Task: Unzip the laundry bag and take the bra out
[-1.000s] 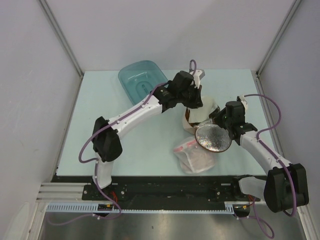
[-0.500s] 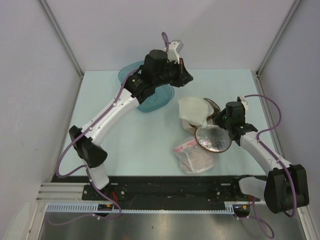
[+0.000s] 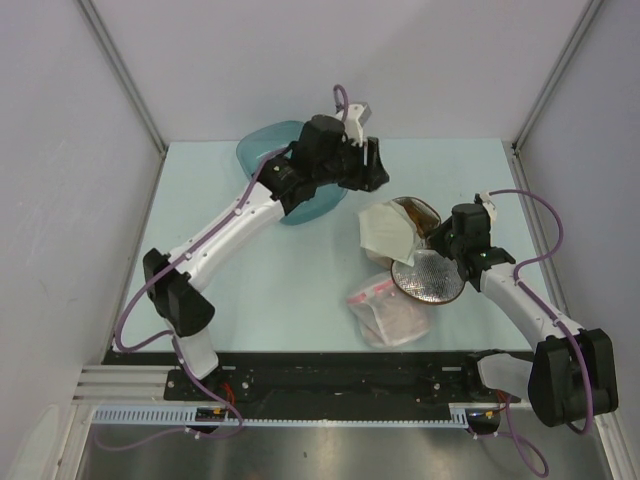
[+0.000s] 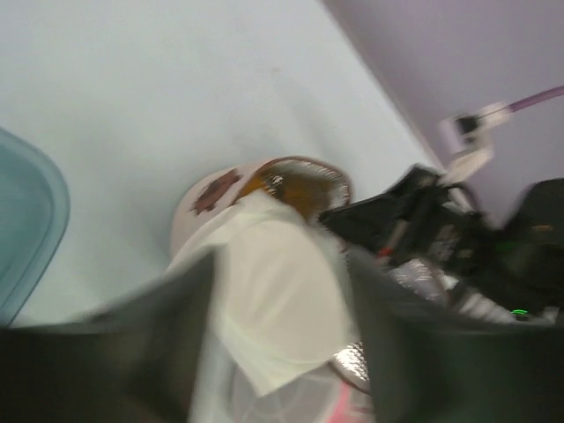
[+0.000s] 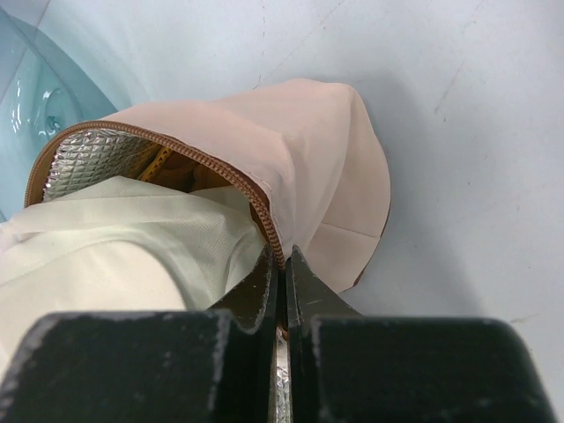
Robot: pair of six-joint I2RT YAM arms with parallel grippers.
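Beige fabric, laundry bag point(image 3: 425, 272): it lies unzipped right of the table's point(image 3: 250, 290) centre, halves spread. The bra point(image 3: 385, 230), cream with mustard showing, spills from the far half. Your right gripper point(image 5: 282, 264) is pinched tight on the bag's brown zip rim, anchoring it. Your left gripper point(image 3: 368, 165) hangs by the teal tub point(image 3: 262, 150), fingers apart, holding nothing. Step in hand, as judged: extraction. Next, bring the left down onto the bra's loose cream edge. Bare table lies left; the clear plastic bag point(image 3: 385, 312) crowds the near side.

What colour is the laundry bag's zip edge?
Brown, on the beige laundry bag; best in right wrist view.
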